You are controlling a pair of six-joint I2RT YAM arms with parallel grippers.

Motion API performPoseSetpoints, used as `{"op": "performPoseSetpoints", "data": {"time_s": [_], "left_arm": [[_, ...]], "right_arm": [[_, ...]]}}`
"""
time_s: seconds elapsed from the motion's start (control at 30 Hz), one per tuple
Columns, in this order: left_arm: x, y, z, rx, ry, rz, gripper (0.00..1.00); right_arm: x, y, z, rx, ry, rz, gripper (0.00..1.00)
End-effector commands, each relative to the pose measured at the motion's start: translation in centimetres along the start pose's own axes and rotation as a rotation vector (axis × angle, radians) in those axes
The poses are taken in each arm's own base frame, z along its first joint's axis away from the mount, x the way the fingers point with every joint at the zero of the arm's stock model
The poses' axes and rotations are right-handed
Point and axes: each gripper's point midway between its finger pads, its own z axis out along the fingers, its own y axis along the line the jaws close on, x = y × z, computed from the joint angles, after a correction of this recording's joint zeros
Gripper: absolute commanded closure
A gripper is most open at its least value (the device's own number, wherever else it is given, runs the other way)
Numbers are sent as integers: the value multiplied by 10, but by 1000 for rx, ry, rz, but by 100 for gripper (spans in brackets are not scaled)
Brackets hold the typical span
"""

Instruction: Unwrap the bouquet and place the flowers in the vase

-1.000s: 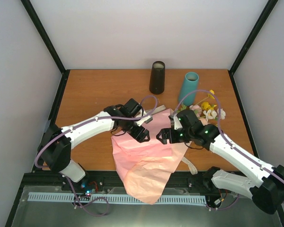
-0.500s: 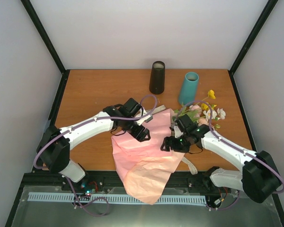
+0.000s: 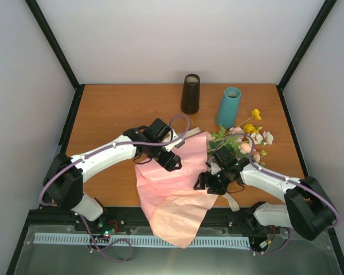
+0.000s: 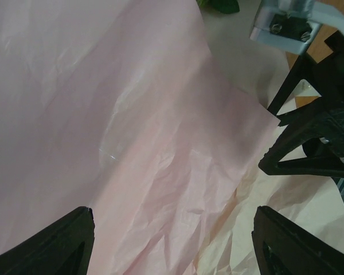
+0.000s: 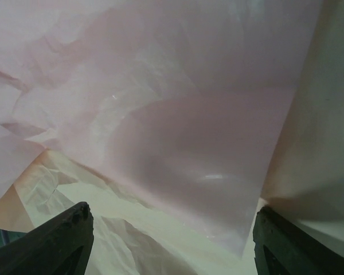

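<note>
Two arms, both working over the pink paper (image 3: 172,192). The sheet is spread out crinkly on the bench (image 3: 109,109), and its near end droops off the front edge.

The left fingers (image 4: 51,246) hover over the paper's far left part. In the left wrist view they're spread wide, with nothing but wrinkled pink sheet showing between them, so they're released and not pinching anything. The right fingers (image 5: 51,240) are at the paper's right edge and look the same: tips far apart, loose, with the sheet filling the gap and nothing clamped. You can also see the right arm's black fingers poking in at the side of the left wrist view, so the two are pretty close over the sheet.

The flowers (image 3: 246,137) are off the paper, lying on the bench just past its far right corner. The pink, white and yellow heads fan out away from the sheet. The stem ends run in under the right arm (image 3: 269,179), so I can't tell where they stop.

The teal vase (image 3: 229,107) stands upright a bit further back from that same corner, right by the leaves, though I can't tell if it touches them. A black cylinder (image 3: 190,93) stands upright straight back from the paper's far edge. A beige ribbon (image 3: 232,201) trails off the paper's near right side, by the bench's front edge.
</note>
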Motion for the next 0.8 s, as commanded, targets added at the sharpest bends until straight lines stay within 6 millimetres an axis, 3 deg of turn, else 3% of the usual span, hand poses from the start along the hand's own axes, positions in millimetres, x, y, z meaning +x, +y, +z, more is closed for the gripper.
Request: {"op": "performPoseSetpoints", "data": {"time_s": [0.0, 0.2, 0.3, 0.43, 0.6, 0.7, 0.77], "left_arm": [[-13, -11, -21, -1, -72, 11, 24], [-14, -12, -28, -6, -99, 25, 24], [-15, -13, -25, 5, -100, 29, 24], [-21, -14, -25, 7, -109, 25, 24], [-25, -17, -30, 13, -124, 27, 26], [-23, -22, -36, 29, -144, 70, 27], [-25, -28, -45, 47, -198, 128, 27]], "right_arm": [[1, -2, -1, 10, 17, 45, 24], [5, -5, 0, 14, 25, 64, 24], [-11, 6, -1, -35, -50, 40, 27], [-31, 13, 1, -77, -130, 57, 38], [-39, 12, 2, -57, -148, 72, 64], [-47, 19, -10, -38, -181, 35, 88], [-58, 33, -24, -33, -220, -19, 97]]}}
